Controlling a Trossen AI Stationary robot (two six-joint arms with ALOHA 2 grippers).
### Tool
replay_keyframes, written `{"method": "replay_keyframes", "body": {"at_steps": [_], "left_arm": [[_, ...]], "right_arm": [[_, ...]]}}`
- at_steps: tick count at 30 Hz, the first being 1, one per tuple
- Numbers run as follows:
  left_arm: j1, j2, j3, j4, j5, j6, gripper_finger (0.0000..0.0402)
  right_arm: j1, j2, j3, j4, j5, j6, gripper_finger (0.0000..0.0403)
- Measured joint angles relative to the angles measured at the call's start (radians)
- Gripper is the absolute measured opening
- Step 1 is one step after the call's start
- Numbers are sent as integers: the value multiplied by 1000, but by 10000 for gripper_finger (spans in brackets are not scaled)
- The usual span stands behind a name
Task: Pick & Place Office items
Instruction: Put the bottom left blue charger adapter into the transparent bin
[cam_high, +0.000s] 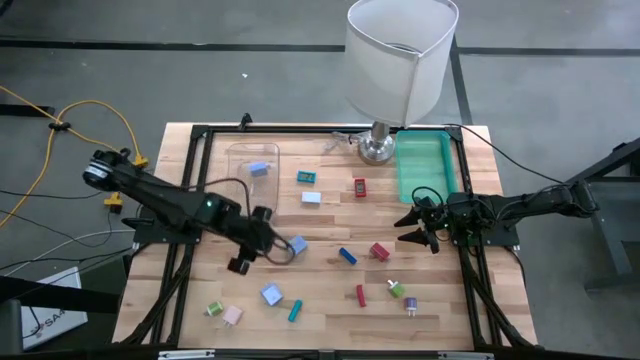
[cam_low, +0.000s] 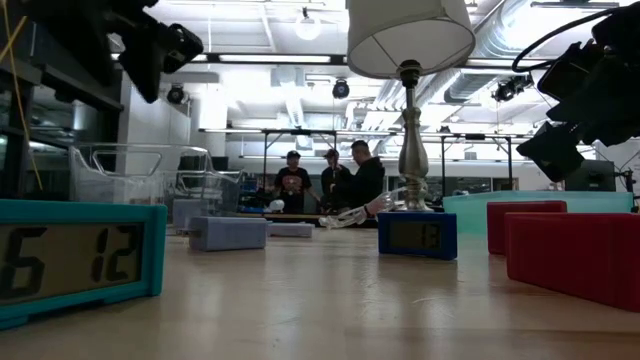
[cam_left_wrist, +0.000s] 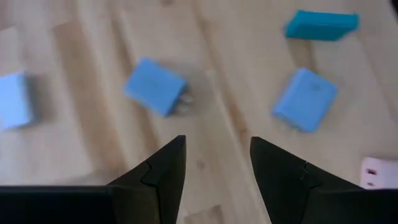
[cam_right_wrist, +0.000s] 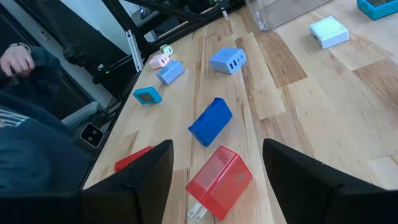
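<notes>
So there are two containers on the wooden table. First is a clear plastic bin toward the back left, and it has one light blue block sitting in it, nothing else that I can make out. Second is a green tray at the back right, just beside the base of the big white-shaded lamp. From above the tray looks bare inside.

Everything else is loose on the wood. Near the middle there's a teal bit, a pale block and a red piece. Further forward a dark blue piece lies near a red cube, with another red stick and a green bit closer to the front. At front left there's a light blue charger, a teal stick, a pink block and a small green piece.

The left gripper hangs over the left-centre of the table with its fingers parted a little and nothing between them; the wrist view shows three light blue blocks on the wood below it. The right gripper sits by the right edge, part open and holding nothing, pointing toward the red cube and the dark blue piece.

In the low view some people stand far back in the room.
</notes>
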Motion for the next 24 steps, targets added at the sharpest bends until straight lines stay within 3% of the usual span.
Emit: {"method": "replay_keyframes", "body": {"at_steps": [6,12,24], "left_arm": [[-63,105,0,74,88,-17,172],[-71,126,0,137,153,-16,172],[-74,125,0,197,141,38,172]], "right_arm": [[0,0,0,1,0,0,235],[0,0,0,3,0,0,235],[0,0,0,7,-1,0,235]]}}
